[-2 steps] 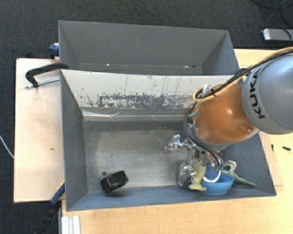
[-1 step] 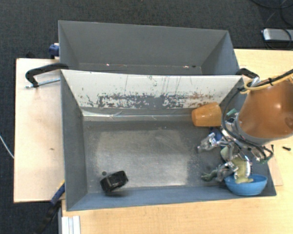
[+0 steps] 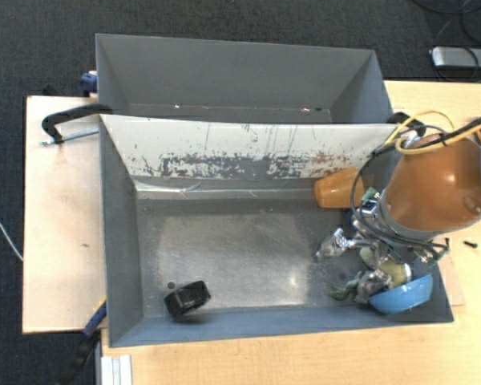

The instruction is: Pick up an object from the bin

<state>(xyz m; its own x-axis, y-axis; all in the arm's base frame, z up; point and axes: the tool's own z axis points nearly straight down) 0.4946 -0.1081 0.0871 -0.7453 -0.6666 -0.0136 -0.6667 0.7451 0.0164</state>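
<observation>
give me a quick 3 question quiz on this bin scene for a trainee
1. Multiple choice: where in the bin does the small black object lie?
A) the view's lower left
B) against the back wall
C) the view's lower right

2. True or false: the end effector is over the left half of the bin.

3. Fill in the blank: the rounded object in the view's lower-right corner, next to the end effector, is ___ in colour.

Key: 1 A; 2 false, it is over the right side; 3 blue.
</observation>
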